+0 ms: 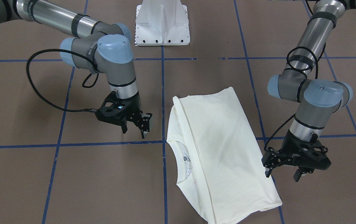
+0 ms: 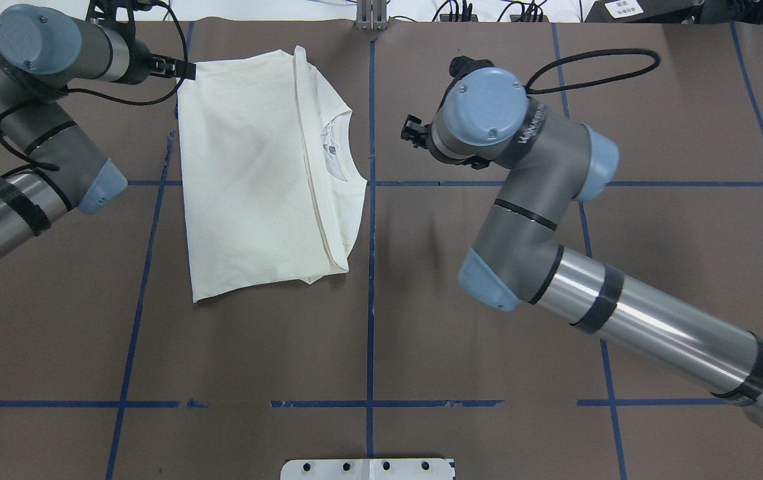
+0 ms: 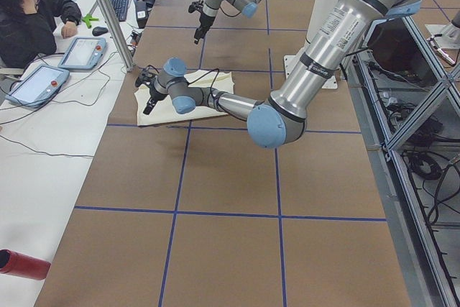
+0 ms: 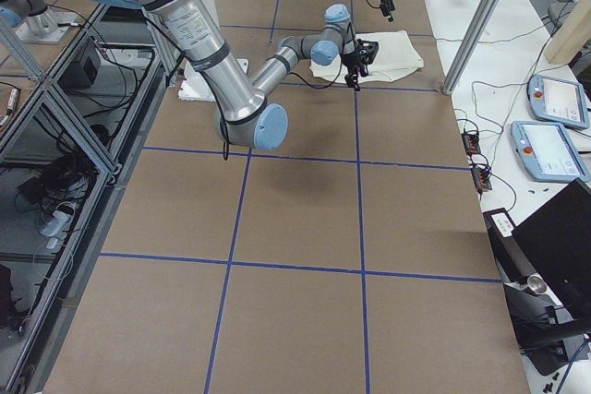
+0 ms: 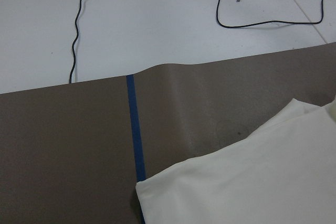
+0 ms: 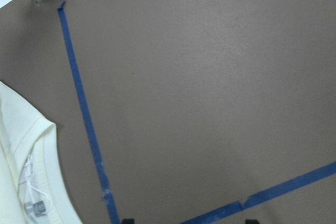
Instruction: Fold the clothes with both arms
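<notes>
Lying flat on the brown table point(image 2: 254, 360), well beyond the white base block point(image 2: 368, 469), the T-shirt point(image 2: 248, 173) is folded into a long rectangle just left of the centre tape line point(image 2: 371, 300), plain cream side up. Its collar point(image 2: 348, 150) opens to the right, with a small label point(image 1: 186, 158) inside it.

The right gripper point(image 1: 133, 133) hangs right of that line, about level with the collar and clear of the cloth. Its jaws are spread with nothing between them.

Farther off, the left gripper point(image 1: 282, 177) sits at the shirt's far left corner, one finger just beside the cloth's edge. Its jaws are also spread and grip nothing, and that finger does not touch the fabric.

No print or lettering shows on the upper face, and the sleeves are out of sight within the fold. From overhead the right gripper is mostly covered by its own wrist. The left wrist camera shows only the shirt's corner and, beyond the brown table's far edge, black cables point(image 5: 79, 24) on a white surface, with no fingers. The right wrist camera catches just two dark fingertips point(image 6: 126, 220) at its lower edge.
</notes>
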Controlling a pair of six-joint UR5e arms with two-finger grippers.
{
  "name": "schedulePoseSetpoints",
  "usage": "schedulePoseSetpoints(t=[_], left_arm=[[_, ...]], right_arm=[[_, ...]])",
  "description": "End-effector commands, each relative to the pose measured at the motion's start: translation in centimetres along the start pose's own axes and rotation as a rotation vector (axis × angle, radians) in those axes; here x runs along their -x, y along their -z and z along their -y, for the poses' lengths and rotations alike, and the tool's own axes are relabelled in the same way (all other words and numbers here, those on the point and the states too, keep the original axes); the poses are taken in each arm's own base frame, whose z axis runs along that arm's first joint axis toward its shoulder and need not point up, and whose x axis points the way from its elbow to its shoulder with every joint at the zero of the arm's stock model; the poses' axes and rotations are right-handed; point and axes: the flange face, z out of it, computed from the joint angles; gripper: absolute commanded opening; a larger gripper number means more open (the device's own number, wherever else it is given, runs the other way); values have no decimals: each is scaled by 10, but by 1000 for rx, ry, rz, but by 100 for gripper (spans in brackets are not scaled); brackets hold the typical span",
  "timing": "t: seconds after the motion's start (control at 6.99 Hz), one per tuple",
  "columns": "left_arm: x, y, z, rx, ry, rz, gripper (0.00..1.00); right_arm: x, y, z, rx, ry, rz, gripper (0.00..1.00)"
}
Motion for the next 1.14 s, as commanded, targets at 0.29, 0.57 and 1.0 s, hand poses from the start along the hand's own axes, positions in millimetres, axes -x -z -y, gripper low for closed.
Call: schedulePoseSetpoints(t=[0.29,0.57,1.0], left_arm=[[-3,9,-4,-6,-6,-18,100],[-2,11,-6,-7,-6,-19,100],[-1,15,-6,-12,-5,-23,100]], right_arm=[[88,-43,-53,-30,0,-30,54],[82,-66,-65,-55,24,-68,57],[82,-70,-77,-58,32,-75,57]])
